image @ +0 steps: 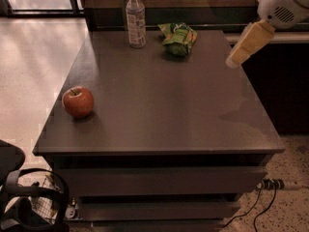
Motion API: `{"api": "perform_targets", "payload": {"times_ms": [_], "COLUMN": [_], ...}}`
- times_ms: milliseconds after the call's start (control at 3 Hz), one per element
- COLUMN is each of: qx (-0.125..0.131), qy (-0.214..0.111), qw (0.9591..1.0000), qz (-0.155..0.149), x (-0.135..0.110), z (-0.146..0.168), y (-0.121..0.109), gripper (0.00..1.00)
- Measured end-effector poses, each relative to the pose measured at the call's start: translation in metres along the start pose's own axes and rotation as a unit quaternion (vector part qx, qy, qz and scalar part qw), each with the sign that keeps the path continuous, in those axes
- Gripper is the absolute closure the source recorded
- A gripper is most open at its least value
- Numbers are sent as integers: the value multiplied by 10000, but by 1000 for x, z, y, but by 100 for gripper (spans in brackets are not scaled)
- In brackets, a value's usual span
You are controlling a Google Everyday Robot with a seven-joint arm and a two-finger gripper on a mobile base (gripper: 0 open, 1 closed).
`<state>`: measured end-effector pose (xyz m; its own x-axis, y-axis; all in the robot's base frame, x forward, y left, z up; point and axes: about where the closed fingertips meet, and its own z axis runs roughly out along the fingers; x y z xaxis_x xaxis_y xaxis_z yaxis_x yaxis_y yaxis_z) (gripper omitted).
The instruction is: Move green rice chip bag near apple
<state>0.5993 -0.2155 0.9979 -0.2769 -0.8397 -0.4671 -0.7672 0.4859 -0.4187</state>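
Just beside the clear plastic bottle with the white cap [136, 18], at the far edge of the dark grey flat worktop [169, 105], lies the small crinkled green foil rice chip bag with yellow-orange print [178, 37]. It is near the bottle but, as far as I can see, not touching it. Well apart from the bottle, toward the near corner on its other side, sits the round red apple with yellowish patches and a short stem [78, 102]. My cream-coloured claw [235, 57] hangs in the air on the bag's side of the bottle, farther out than the bag, over the worktop's edge and touching nothing. Nothing shows in it, and I cannot tell whether it is spread or pressed together. I judge the task barely begun: the bag lies ungrasped and most of the worktop separates it from the apple. Everything is left to do, namely reaching the bag, closing on it, carrying it across and setting it down close to the apple.
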Motion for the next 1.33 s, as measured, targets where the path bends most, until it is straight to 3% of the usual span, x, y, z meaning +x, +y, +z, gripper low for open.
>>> {"api": "perform_targets", "payload": {"times_ms": [333, 667, 1000, 1333], "qx": [191, 318, 369, 345], "qy": [-339, -618, -732, -711], "qw": [9989, 9966, 9944, 9945], "qz": [246, 450, 664, 683], "x": [-16, -44, -69, -72], "z": [19, 43, 74, 84], "y": [-23, -32, -32, -34], "gripper": [0, 0, 0, 0]}}
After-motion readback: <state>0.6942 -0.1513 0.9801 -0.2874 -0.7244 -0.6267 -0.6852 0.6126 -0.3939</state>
